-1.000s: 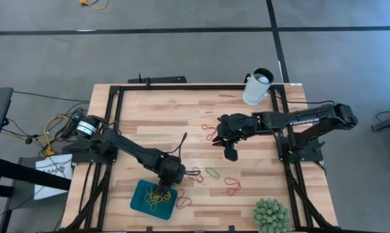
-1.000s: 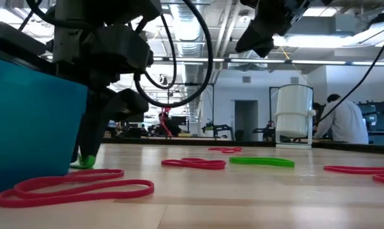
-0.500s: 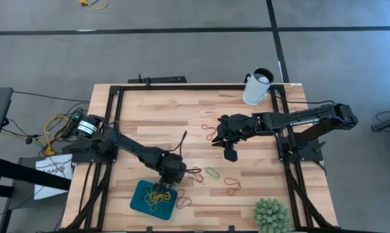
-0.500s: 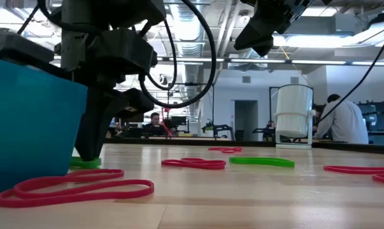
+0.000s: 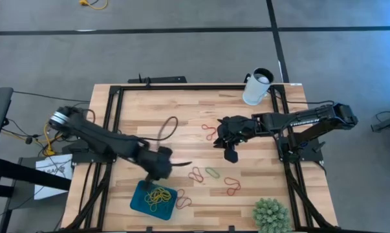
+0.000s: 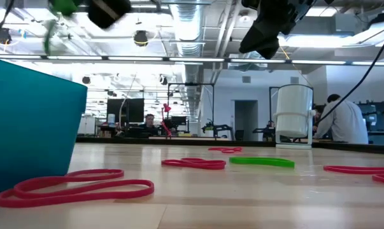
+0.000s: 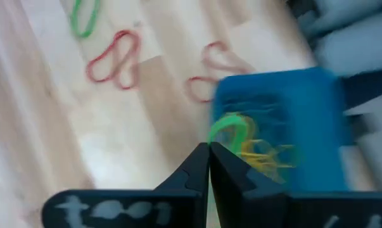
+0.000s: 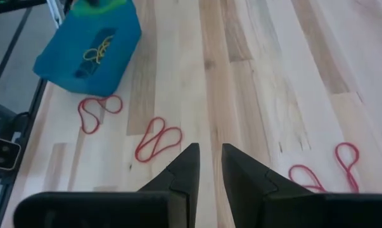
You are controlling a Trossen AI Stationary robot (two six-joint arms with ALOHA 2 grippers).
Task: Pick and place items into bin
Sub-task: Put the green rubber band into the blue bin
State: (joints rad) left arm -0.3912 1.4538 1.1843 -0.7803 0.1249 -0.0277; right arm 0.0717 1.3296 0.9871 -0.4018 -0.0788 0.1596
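Overhead, the left gripper (image 5: 157,169) hangs above the table's near-left part, just beyond the teal bin (image 5: 138,202), which sits at the near edge with a tangle of yellow bands (image 5: 158,196) inside. A red loop (image 5: 183,202) lies just beside the bin's right side; further right lie another red loop (image 5: 196,175), a green loop (image 5: 212,173) and one more red loop (image 5: 233,187). The right gripper (image 5: 229,154) hovers mid-table, near a red loop (image 5: 211,132) — well apart from the bin. A white cup (image 5: 257,87) stands at the far edge, a spiky plant (image 5: 271,215) at the near right corner.

Table-level view: the bin's wall (image 6: 32,121) fills the left, a red loop (image 6: 77,188) lying in front of it, and a green band (image 6: 63,7) dangles high up.

Left wrist view: the fingers (image 7: 194,170) are pressed together, pinching a green band (image 7: 230,127) that hangs over the bin (image 7: 305,107) and its yellow bands.

Right wrist view: the fingers (image 8: 185,168) are slightly apart — holding nothing — over bare wood, red loops (image 8: 158,139) beyond them.
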